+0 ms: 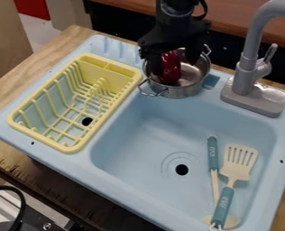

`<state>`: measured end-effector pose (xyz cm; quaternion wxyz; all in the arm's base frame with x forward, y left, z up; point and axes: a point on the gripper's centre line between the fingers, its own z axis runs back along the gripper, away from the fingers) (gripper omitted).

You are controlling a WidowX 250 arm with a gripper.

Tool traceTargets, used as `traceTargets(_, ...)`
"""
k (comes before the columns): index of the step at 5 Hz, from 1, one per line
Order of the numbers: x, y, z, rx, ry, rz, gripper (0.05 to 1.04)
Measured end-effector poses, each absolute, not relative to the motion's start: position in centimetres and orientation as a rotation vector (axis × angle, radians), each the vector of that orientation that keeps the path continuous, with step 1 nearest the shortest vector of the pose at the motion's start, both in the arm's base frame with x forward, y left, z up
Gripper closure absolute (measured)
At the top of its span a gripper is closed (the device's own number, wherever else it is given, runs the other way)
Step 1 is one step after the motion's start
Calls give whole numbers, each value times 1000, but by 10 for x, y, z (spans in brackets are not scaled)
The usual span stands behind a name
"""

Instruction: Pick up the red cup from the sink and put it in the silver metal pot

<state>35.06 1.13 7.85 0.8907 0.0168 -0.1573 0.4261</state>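
Light wooden worktop (5,153) is framing a pale blue plastic sink unit (115,180) on its left and far sides. Midway along the unit's far edge, a round silver metal pot with two wire handles (184,91) is sitting between the rack and the faucet. The black two-finger gripper (174,61) is hanging over the pot, reaching down into its mouth. A glossy dark red object (171,67) is standing upright at the gripper, its lower end lying inside the pot's outline; whether the pincer is spread around it or clamped on it, I cannot tell.

Along the unit's left edge, a pale yellow plastic dish rack (77,148) is lying at a slant, its far right corner coming near the pot. By the far right corner, a grey faucet (247,74) is rising from its base. Inside the basin, towards the near right corner, a cream slotted spatula with a teal handle (237,162) is resting with its handle crossing a second teal-handled utensil with a cream shaft (213,155).
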Motion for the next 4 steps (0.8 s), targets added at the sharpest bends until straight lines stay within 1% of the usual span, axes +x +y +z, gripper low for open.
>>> traceTargets(1,349,11,78,38,-313,885,85)
traceTargets(2,348,12,87,21,-323,895,85)
traceTargets(3,345,15,102,31,-352,890,85)
traceTargets(4,340,17,113,47,-361,861,85)
